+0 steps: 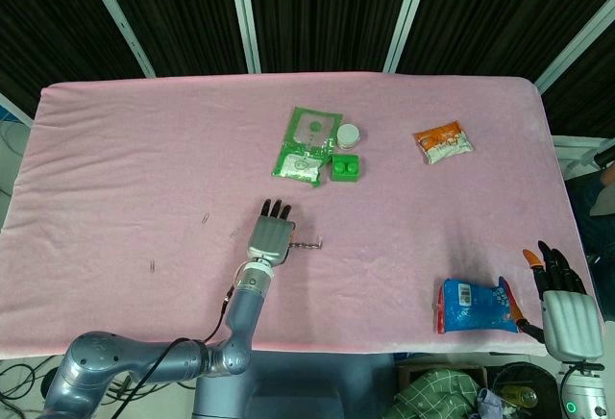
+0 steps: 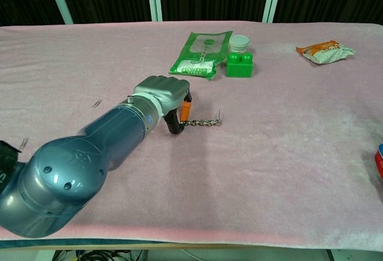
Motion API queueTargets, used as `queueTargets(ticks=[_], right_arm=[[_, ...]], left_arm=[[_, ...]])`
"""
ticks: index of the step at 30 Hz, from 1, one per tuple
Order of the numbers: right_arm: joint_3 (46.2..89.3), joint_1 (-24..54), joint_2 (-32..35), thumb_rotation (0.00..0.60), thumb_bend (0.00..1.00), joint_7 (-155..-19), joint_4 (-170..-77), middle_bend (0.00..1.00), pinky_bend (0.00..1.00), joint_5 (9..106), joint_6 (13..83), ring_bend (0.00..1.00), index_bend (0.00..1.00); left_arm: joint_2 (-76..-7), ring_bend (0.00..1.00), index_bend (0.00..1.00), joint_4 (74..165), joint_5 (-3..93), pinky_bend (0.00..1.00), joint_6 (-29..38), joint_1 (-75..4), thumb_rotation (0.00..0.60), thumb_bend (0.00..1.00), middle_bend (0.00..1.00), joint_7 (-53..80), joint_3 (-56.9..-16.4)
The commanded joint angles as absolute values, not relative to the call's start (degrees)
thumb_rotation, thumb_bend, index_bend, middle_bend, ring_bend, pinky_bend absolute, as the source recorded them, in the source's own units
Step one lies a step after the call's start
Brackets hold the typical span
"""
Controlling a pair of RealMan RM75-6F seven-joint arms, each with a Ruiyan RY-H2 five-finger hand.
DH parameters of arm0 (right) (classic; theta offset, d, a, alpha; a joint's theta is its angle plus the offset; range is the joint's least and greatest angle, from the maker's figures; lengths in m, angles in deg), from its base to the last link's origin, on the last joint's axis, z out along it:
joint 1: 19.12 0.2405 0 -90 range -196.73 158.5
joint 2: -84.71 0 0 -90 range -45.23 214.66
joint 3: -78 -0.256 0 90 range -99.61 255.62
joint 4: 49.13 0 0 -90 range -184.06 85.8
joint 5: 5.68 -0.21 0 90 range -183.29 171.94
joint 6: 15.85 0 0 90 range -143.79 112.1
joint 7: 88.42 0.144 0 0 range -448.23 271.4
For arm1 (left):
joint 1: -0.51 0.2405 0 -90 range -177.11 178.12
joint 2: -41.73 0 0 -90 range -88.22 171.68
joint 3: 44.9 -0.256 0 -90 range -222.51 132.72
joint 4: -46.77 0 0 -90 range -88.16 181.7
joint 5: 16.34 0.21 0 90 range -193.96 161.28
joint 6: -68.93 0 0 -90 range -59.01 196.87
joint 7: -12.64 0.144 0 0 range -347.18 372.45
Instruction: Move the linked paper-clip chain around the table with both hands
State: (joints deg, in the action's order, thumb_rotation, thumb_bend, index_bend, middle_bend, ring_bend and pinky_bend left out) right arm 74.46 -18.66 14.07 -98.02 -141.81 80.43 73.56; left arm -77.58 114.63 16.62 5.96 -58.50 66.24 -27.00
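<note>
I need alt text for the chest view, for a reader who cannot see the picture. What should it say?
The robot's left hand pinches one end of a paper-clip chain lying straight on a pink table. Behind it are a green packet, a white jar and a green block; an orange snack bag lies far right.

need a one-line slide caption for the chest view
Left hand pinches one end of the paper-clip chain on the pink tablecloth, green block and wipes packet behind.
</note>
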Motion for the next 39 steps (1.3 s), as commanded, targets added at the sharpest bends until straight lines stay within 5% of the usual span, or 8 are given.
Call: queueTargets(ticks=[1,39], right_arm=[[74.4,-18.7,14.1,0.600,0.16,-98.0,-141.9,0.00,0.19,80.4,73.6,0.00,0.14],[74.3,-18.9,14.4,0.600,0.16,-98.0,-142.9,0.00,0.19,80.3,73.7,0.01,0.15]], left_arm=[[-77.6,0.00,0.52,114.6,16.6,0.00,6.1,-58.5,0.600,0.31,0.12,66.4,-26.9],[-78.3,0.00,0.56,112.9,21.0,0.00,7.0,-57.5,0.600,0.40,0.13,65.5,-26.7]])
